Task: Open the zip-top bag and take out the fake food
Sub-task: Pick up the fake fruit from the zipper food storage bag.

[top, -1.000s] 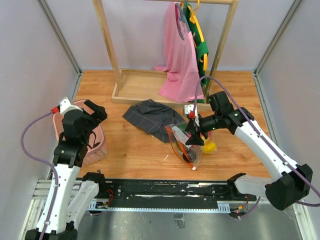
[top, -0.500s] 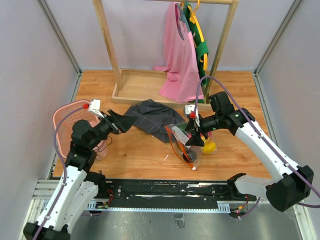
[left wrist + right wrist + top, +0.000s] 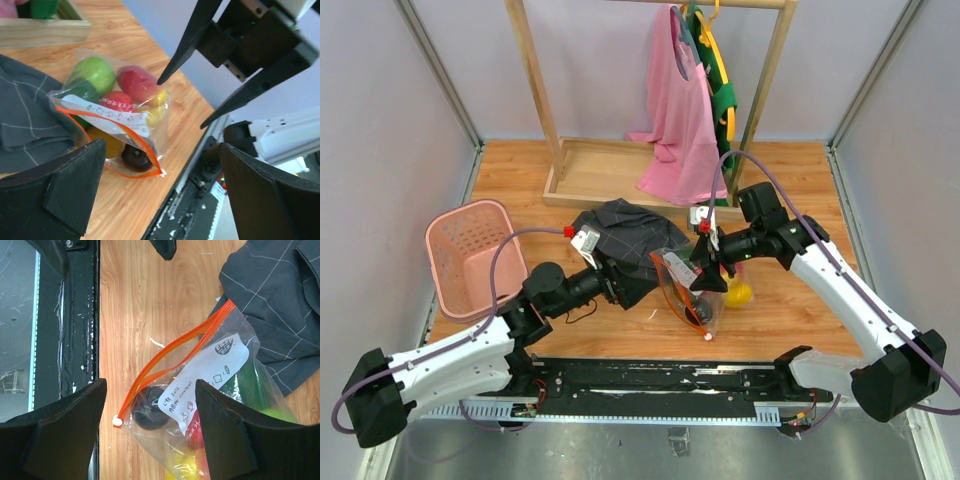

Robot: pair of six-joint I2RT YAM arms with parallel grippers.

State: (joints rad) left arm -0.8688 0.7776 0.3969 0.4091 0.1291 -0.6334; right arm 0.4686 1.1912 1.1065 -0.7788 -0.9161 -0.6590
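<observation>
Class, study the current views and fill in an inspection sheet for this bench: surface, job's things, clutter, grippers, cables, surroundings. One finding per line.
Surface: wooden tabletop; small white scrap near the bag.
Job's things: zip-top bag lies flat with the fake food inside; orange zip strip looks partly parted.
Clutter: grey checked cloth touching the bag; pink basket at left.
Grippers: left gripper open, facing the bag; right gripper open above it; neither holds anything.
Cables: left arm's purple cable loops off the wrist; right arm's purple cable arcs beside the pink garment.
Surroundings: wooden rack carrying the garment; grey walls.
</observation>
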